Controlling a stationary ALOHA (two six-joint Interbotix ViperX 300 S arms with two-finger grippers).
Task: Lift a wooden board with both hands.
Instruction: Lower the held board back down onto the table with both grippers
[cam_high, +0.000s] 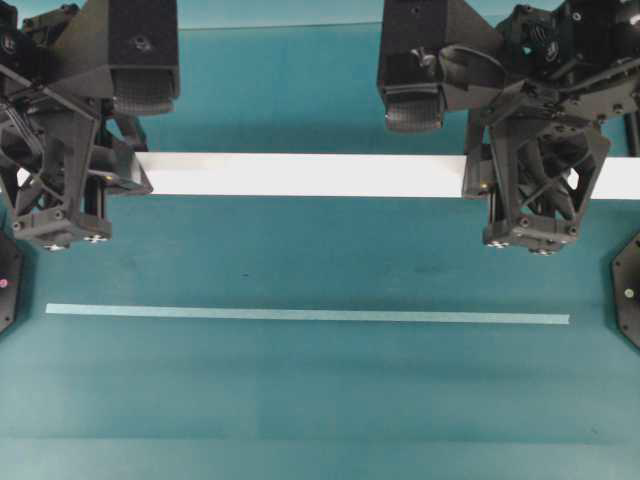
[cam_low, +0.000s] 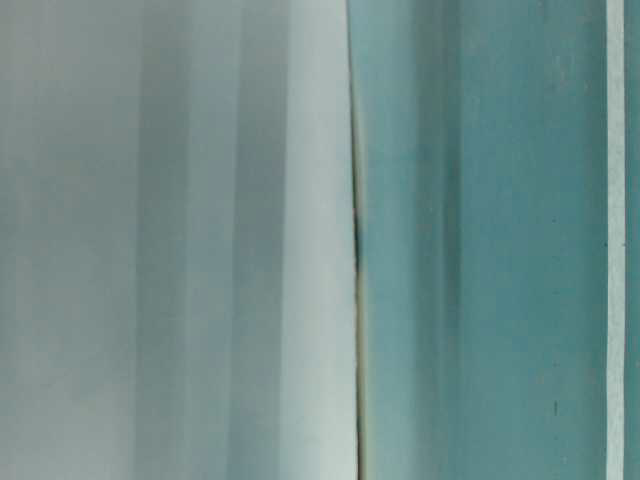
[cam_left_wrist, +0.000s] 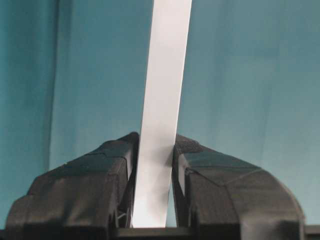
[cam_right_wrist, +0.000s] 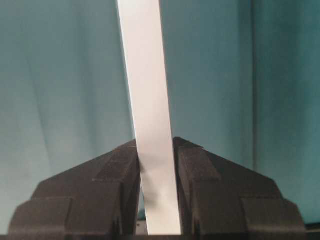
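The wooden board (cam_high: 300, 175) is clamped at both ends — left gripper (cam_left_wrist: 155, 155) and right gripper (cam_right_wrist: 156, 152) closed on it, pointing down; open table (cam_high: 320, 400) lies toward 6 o'clock.

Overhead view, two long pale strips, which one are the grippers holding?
The wide wooden board, clamped by the left gripper and right gripper; the thin teal strip lies untouched.

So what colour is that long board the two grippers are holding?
White; the wooden board shows best in the overhead view.
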